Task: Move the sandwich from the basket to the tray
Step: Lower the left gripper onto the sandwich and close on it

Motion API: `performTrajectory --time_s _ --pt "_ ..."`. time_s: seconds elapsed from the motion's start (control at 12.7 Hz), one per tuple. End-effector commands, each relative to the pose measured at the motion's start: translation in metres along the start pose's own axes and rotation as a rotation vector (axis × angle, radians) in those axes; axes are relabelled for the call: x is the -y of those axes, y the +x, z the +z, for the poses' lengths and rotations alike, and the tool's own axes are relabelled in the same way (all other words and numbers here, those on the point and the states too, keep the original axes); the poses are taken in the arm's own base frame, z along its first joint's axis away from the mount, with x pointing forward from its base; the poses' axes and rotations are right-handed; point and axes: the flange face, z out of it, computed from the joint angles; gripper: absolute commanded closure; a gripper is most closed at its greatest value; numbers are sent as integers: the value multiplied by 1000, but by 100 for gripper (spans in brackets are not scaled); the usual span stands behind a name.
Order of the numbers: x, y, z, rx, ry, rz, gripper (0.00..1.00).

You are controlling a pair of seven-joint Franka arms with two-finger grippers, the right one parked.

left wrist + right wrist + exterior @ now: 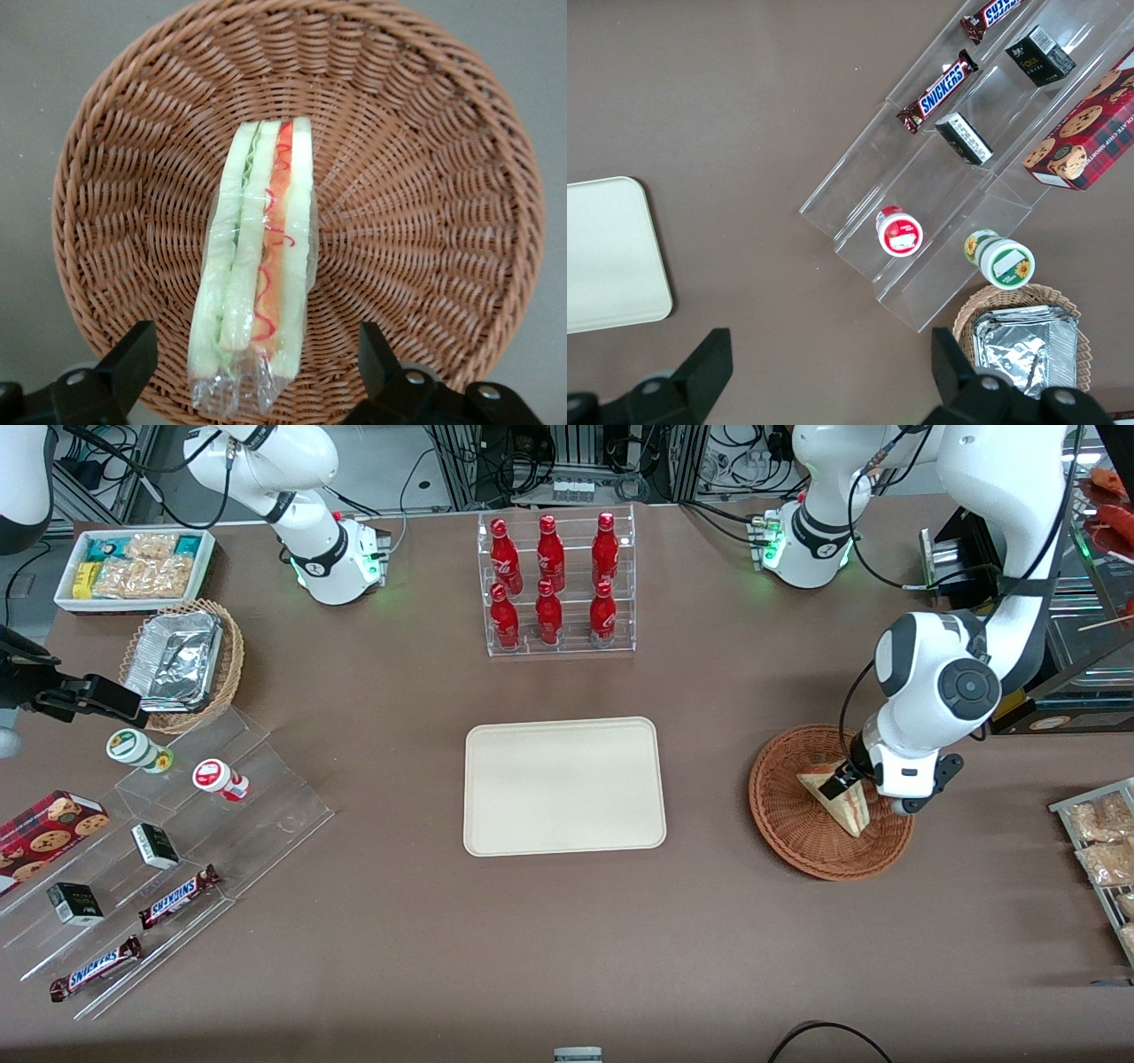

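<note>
The sandwich (pixel 840 804), a plastic-wrapped white-bread wedge with red and green filling, lies in the reddish-brown wicker basket (pixel 784 825) toward the working arm's end of the table. In the left wrist view the sandwich (pixel 261 266) lies across the middle of the basket (pixel 425 221). My left gripper (pixel 843 781) is low over the basket. It (pixel 252 359) is open, with one finger on each side of the sandwich's wrapped end and a gap on both sides. The cream-beige tray (pixel 564 786) lies bare at the table's middle.
A clear rack of red bottles (pixel 556 584) stands farther from the front camera than the tray. Clear display steps (pixel 177 841) with snacks, a tan foil-filled basket (pixel 182 664) and a white snack box (pixel 133 567) are toward the parked arm's end. Snack packets (pixel 1103 841) lie in a rack at the table's right edge in the front view.
</note>
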Motion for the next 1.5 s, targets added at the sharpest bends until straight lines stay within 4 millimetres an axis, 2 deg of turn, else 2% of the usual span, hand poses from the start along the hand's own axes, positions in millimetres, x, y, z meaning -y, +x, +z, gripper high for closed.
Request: performTrajectory --time_s 0.0,0.24,0.31,0.47,0.55,0.63,0.87,1.02,1.18,1.42 --pt "-3 -2 6 -4 -1 -13 0" --pt "-2 0 17 3 7 -14 1" --pt "-2 0 19 3 6 -14 17" --pt "-2 0 19 2 6 -13 75" --pt "-1 1 17 1 6 -11 94" --pt "-1 1 14 2 8 -10 100" --pt "-6 -1 -8 2 17 48 100" --pt "-19 -1 -36 45 62 125 100" --pt "-46 -14 -63 77 95 197 100" --pt "-77 -47 -73 75 101 288 100"
